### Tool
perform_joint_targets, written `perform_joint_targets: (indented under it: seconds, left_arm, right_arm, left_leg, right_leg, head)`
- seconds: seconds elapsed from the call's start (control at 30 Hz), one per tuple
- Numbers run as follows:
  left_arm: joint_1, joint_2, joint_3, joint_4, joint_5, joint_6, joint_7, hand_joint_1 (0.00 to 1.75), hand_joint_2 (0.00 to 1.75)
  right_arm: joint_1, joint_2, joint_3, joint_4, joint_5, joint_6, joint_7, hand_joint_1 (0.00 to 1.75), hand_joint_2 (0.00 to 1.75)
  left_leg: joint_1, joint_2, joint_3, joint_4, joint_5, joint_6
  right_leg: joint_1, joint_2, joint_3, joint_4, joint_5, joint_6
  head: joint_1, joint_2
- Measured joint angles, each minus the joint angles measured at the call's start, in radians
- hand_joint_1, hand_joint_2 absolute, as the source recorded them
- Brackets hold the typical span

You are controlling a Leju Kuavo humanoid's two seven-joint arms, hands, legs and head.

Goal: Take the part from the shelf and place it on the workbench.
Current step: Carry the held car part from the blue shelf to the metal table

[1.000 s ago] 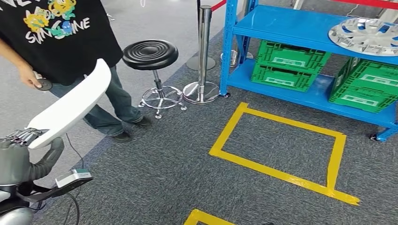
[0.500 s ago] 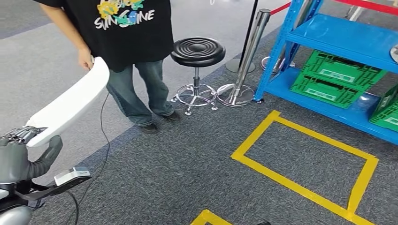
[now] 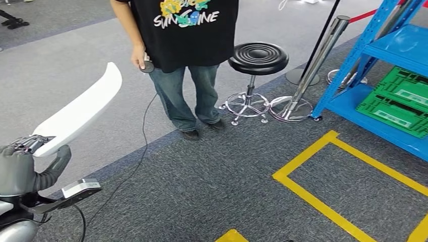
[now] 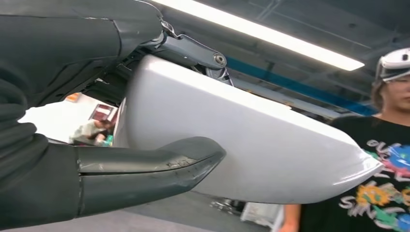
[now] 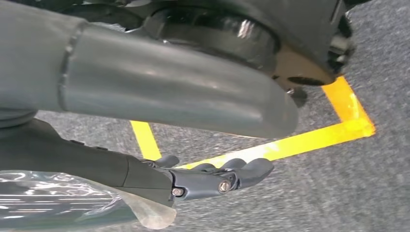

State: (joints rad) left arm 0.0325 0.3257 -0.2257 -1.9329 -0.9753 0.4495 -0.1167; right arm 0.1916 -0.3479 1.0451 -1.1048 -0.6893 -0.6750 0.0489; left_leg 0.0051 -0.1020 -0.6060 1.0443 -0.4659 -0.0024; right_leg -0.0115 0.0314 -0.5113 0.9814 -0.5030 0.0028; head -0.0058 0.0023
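The part [image 3: 81, 113] is a long, curved white panel that rises up and away from my left hand [image 3: 22, 169] at the lower left of the head view. That hand grips its near end. In the left wrist view the panel [image 4: 251, 150] lies between the thick grey thumb [image 4: 145, 166] and the darker fingers [image 4: 193, 48] behind it. My right hand [image 5: 159, 96] hangs over the grey carpet. Its fingers [image 5: 217, 176] are spread apart from the thumb and hold nothing.
A person in a black printed T-shirt [image 3: 186, 30] stands ahead, holding a small dark device [image 3: 147, 66] with a trailing cable. Beside them are a black stool [image 3: 258, 58] and a chrome post [image 3: 315, 65]. A blue shelf [image 3: 388, 48] with green crates [image 3: 398, 103] is at right. Yellow tape [image 3: 313, 201] marks the carpet.
The whole picture has shifted: the camera has turned left, so the shelf slides off to the right and the person and stool come to the middle. The panel stays in my left hand.
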Motion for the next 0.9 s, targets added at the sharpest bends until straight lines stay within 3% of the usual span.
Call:
perform_joint_targets:
  seconds: [0.07,0.13,0.17,0.2,0.23,0.3,0.37,0.43,0.47,0.5,0.53,0.6,0.63,0.67,0.7,0.73,0.8,0.83,0.9]
  left_arm:
    - [-0.007,0.001,0.0,0.0,0.001,-0.003,0.001,1.75,1.75]
    - [-0.01,0.0,-0.001,0.001,0.001,-0.006,0.004,1.75,1.75]
    - [-0.011,0.0,-0.001,0.001,0.001,-0.006,0.005,1.75,1.75]
    - [-0.011,0.0,-0.001,0.001,0.001,-0.006,0.006,1.75,1.75]
    - [-0.013,-0.001,-0.001,0.001,0.002,-0.007,0.007,1.75,1.75]
    - [-0.02,-0.001,-0.002,0.001,0.002,-0.011,0.007,1.75,1.75]
    - [-0.029,-0.001,-0.003,0.001,0.002,-0.017,0.008,1.75,1.75]
    - [-0.034,-0.002,-0.004,0.002,0.0,-0.02,0.011,1.75,1.75]
    - [-0.036,-0.002,-0.005,0.002,-0.001,-0.021,0.013,1.75,1.75]
    - [-0.04,-0.002,-0.005,0.002,-0.002,-0.024,0.016,1.75,1.75]
    - [-0.045,-0.002,-0.006,0.002,-0.003,-0.028,0.019,1.75,1.75]
    - [-0.054,-0.003,-0.008,0.002,-0.005,-0.035,0.025,1.75,1.75]
    - [-0.055,-0.004,-0.01,0.003,-0.005,-0.037,0.027,1.75,1.75]
    - [-0.056,-0.004,-0.011,0.004,-0.006,-0.037,0.027,1.75,1.75]
    - [-0.056,-0.004,-0.012,0.005,-0.006,-0.036,0.027,1.75,1.75]
    - [-0.056,-0.005,-0.013,0.006,-0.006,-0.036,0.027,1.75,1.75]
    - [-0.059,-0.005,-0.015,0.006,-0.006,-0.036,0.027,1.75,1.75]
    - [-0.061,-0.006,-0.016,0.006,-0.006,-0.036,0.027,1.75,1.75]
    - [-0.066,-0.007,-0.017,0.006,-0.006,-0.037,0.027,1.75,1.75]
  right_arm:
    - [0.001,0.0,0.0,0.0,0.001,0.0,0.0,0.0,0.0]
    - [0.002,0.0,0.0,0.0,0.0,0.0,0.0,0.0,0.0]
    - [0.002,0.0,0.0,0.0,0.0,0.0,0.0,0.0,0.0]
    - [0.002,0.0,-0.001,0.0,-0.001,0.0,-0.001,0.0,0.0]
    - [0.002,0.0,-0.001,0.0,-0.001,0.0,-0.001,0.0,0.0]
    - [0.001,0.0,-0.003,0.0,-0.002,-0.001,-0.003,0.0,0.0]
    - [0.002,0.0,-0.007,-0.001,-0.003,-0.003,-0.004,0.0,0.0]
    - [0.002,0.0,-0.014,-0.006,-0.005,-0.005,-0.003,0.0,0.0]
    - [0.002,0.0,-0.018,-0.01,-0.006,-0.006,-0.003,0.0,0.0]
    - [0.003,0.0,-0.02,-0.013,-0.007,-0.007,-0.003,0.0,0.0]
    - [0.004,0.0,-0.022,-0.016,-0.007,-0.008,-0.003,0.0,0.0]
    - [0.009,-0.001,-0.025,-0.018,-0.008,-0.012,-0.002,0.0,0.0]
    - [0.013,-0.002,-0.026,-0.019,-0.008,-0.014,-0.002,0.0,0.0]
    - [0.016,-0.002,-0.027,-0.019,-0.008,-0.016,-0.001,0.0,0.0]
    - [0.019,-0.002,-0.027,-0.02,-0.008,-0.017,-0.001,0.0,0.0]
    - [0.022,-0.002,-0.028,-0.021,-0.007,-0.018,-0.001,0.0,0.0]
    - [0.025,-0.002,-0.032,-0.023,-0.002,-0.02,-0.001,0.0,0.0]
    - [0.025,-0.002,-0.035,-0.025,0.0,-0.021,-0.001,0.0,0.0]
    - [0.026,-0.002,-0.041,-0.028,0.004,-0.023,0.001,0.0,0.0]
  left_leg:
    - [0.001,0.067,-0.052,0.112,-0.062,-0.01]
    - [0.007,0.089,-0.11,0.231,-0.109,-0.02]
    - [0.01,0.092,-0.118,0.248,-0.106,-0.023]
    - [0.012,0.096,-0.107,0.225,-0.083,-0.026]
    - [0.014,0.105,-0.077,0.168,-0.049,-0.027]
    - [0.012,0.151,-0.006,0.031,0.003,-0.021]
    - [0.006,0.176,0.023,-0.028,0.011,-0.005]
    - [0.002,0.153,0.022,-0.03,0.009,0.012]
    - [0.002,0.141,0.022,-0.033,0.011,0.019]
    - [0.003,0.13,0.023,-0.036,0.013,0.026]
    - [0.005,0.119,0.024,-0.039,0.016,0.032]
    - [0.004,0.095,0.022,-0.04,0.018,0.039]
    - [0.003,0.081,0.022,-0.039,0.017,0.04]
    - [0.002,0.066,0.023,-0.039,0.017,0.041]
    - [0.001,0.051,0.024,-0.039,0.016,0.041]
    - [0.0,0.036,0.026,-0.038,0.015,0.041]
    - [-0.001,0.007,0.027,-0.036,0.013,0.037]
    - [-0.001,-0.007,0.026,-0.033,0.011,0.032]
    - [0.002,-0.033,0.018,-0.031,0.011,0.02]
  right_leg:
    - [0.0,-0.03,0.004,-0.004,0.001,-0.006]
    - [0.001,-0.06,0.005,-0.004,-0.002,-0.007]
    - [0.001,-0.074,0.007,-0.004,-0.005,-0.006]
    - [0.001,-0.088,0.009,-0.003,-0.007,-0.004]
    - [0.001,-0.102,0.014,-0.003,-0.011,-0.001]
    - [0.004,-0.125,0.021,-0.003,-0.021,0.009]
    - [0.008,-0.146,0.025,-0.006,-0.03,0.021]
    - [0.007,-0.164,0.037,-0.011,-0.036,0.034]
    - [0.004,-0.156,0.04,-0.008,-0.042,0.04]
    - [0.002,-0.132,0.035,0.01,-0.056,0.045]
    - [0.0,-0.1,0.017,0.05,-0.08,0.048]
    - [-0.001,-0.045,-0.057,0.189,-0.142,0.048]
    - [0.0,-0.036,-0.098,0.257,-0.161,0.047]
    - [0.001,-0.033,-0.127,0.297,-0.161,0.045]
    - [0.001,-0.031,-0.14,0.297,-0.14,0.043]
    - [0.001,-0.026,-0.132,0.256,-0.101,0.04]
    - [-0.001,0.014,-0.088,0.118,-0.017,0.033]
    - [-0.003,0.036,-0.064,0.063,0.004,0.03]
    - [-0.002,0.055,-0.043,0.02,0.007,0.025]
  head:
    - [-0.004,0.0]
    - [-0.005,0.0]
    - [-0.005,0.0]
    - [-0.005,0.0]
    - [-0.005,0.0]
    - [-0.005,0.0]
    - [-0.004,0.0]
    - [-0.003,0.0]
    - [-0.003,0.0]
    - [-0.001,0.0]
    - [0.002,0.0]
    - [0.009,0.0]
    - [0.01,0.0]
    - [0.01,0.0]
    - [0.01,0.0]
    - [0.01,0.0]
    - [0.01,0.0]
    - [0.01,0.0]
    - [0.009,0.0]
